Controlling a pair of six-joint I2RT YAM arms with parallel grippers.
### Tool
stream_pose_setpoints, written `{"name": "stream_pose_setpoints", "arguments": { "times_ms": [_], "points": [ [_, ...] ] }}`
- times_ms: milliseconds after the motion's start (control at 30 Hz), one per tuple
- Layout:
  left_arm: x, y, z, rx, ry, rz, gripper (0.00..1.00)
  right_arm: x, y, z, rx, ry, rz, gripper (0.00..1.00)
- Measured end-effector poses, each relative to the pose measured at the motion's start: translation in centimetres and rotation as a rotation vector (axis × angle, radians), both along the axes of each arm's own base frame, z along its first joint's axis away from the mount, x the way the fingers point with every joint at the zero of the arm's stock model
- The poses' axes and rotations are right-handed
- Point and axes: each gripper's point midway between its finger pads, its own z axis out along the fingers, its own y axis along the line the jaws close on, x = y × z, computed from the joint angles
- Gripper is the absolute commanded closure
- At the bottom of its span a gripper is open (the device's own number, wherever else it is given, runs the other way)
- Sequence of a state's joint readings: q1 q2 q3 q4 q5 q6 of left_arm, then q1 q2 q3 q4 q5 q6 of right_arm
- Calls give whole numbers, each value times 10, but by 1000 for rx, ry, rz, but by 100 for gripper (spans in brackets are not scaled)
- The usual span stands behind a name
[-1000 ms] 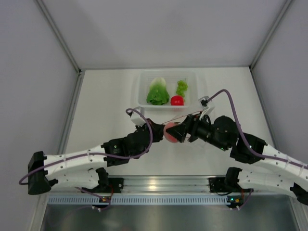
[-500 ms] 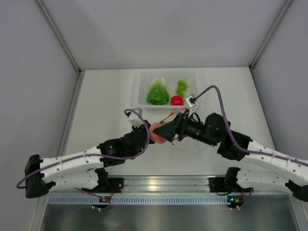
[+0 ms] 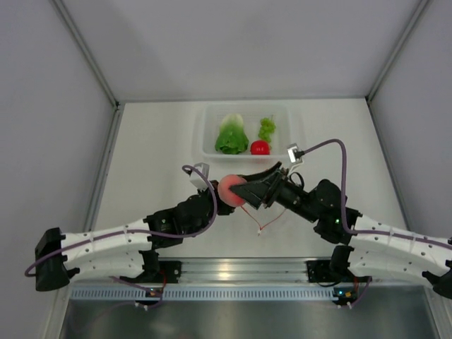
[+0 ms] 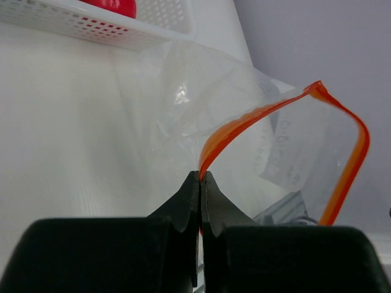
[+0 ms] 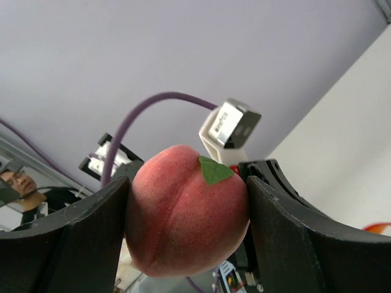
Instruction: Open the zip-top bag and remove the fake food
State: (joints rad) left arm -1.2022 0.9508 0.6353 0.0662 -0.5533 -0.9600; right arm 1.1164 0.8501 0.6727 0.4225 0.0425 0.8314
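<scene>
My left gripper [image 4: 200, 177] is shut on the orange-red zip strip of the clear zip-top bag [image 4: 244, 140], whose mouth gapes open in a loop. In the top view the left gripper [image 3: 224, 203] sits mid-table, and the bag's strip [image 3: 260, 229] hangs just right of and below it. My right gripper [image 3: 239, 191] is shut on the pinkish-red round fruit [image 3: 229, 189], holding it above the table beside the left gripper. The right wrist view shows the fruit [image 5: 186, 217] squeezed between both fingers. Lettuce [image 3: 231, 135], grape bunch [image 3: 266, 128] and red tomato [image 3: 260, 147] lie in the tray.
The rigid white tray [image 3: 282, 116] stands at the back centre; its perforated wall [image 4: 91, 27] shows at the top of the left wrist view. The two arms cross close together mid-table. Grey walls enclose the table on three sides.
My right gripper has carried the round fruit left and slightly up, out of the bag. The bag's strip now hangs lower, to the right of the grippers. The left gripper stays shut on the strip.
</scene>
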Motion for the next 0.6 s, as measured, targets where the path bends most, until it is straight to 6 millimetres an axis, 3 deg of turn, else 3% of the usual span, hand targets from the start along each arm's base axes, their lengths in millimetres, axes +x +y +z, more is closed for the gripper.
{"name": "stream_pose_setpoints", "arguments": {
  "times_ms": [133,233,367,467,600],
  "points": [
    [-7,-8,5,-40,0,-25,100,2,4,16,73,-16,3,76],
    [-9,-10,9,-59,-7,-28,100,4,8,16,74,-11,3,76],
    [-2,1,3,-36,-6,39,100,15,5,24,20,-12,-65,75],
    [6,21,-11,39,1,132,100,30,-11,48,-38,-29,-174,74],
    [15,49,-29,162,13,232,100,62,-52,93,-95,-69,-361,74]
  ]
}}
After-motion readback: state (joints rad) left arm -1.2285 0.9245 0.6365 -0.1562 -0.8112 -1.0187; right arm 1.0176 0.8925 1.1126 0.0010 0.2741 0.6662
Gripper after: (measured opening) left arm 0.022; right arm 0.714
